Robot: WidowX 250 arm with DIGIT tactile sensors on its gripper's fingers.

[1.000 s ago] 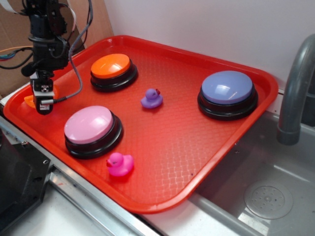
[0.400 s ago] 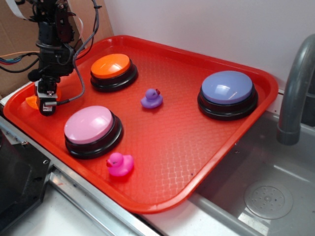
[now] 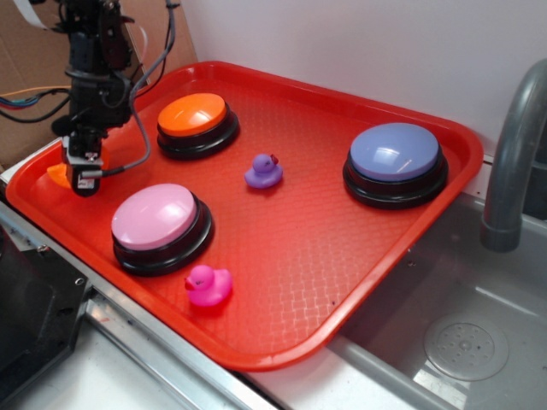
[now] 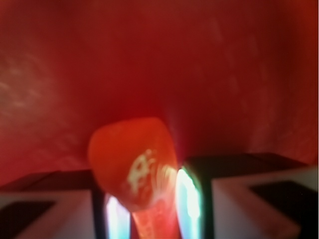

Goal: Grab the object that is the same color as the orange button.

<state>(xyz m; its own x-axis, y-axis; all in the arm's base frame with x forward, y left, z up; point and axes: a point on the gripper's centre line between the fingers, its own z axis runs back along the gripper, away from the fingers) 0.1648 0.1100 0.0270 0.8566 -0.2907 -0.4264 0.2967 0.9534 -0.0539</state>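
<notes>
Though the exterior view hides most of it, the pincer grips the orange toy (blurred wrist view).

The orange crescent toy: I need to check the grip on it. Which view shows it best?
The wrist view: the orange crescent toy is in the lower middle of the frame, sitting between the gripper's fingers, though blurred. The exterior view shows only an orange sliver behind the gripper at the red tray's left edge.
</notes>
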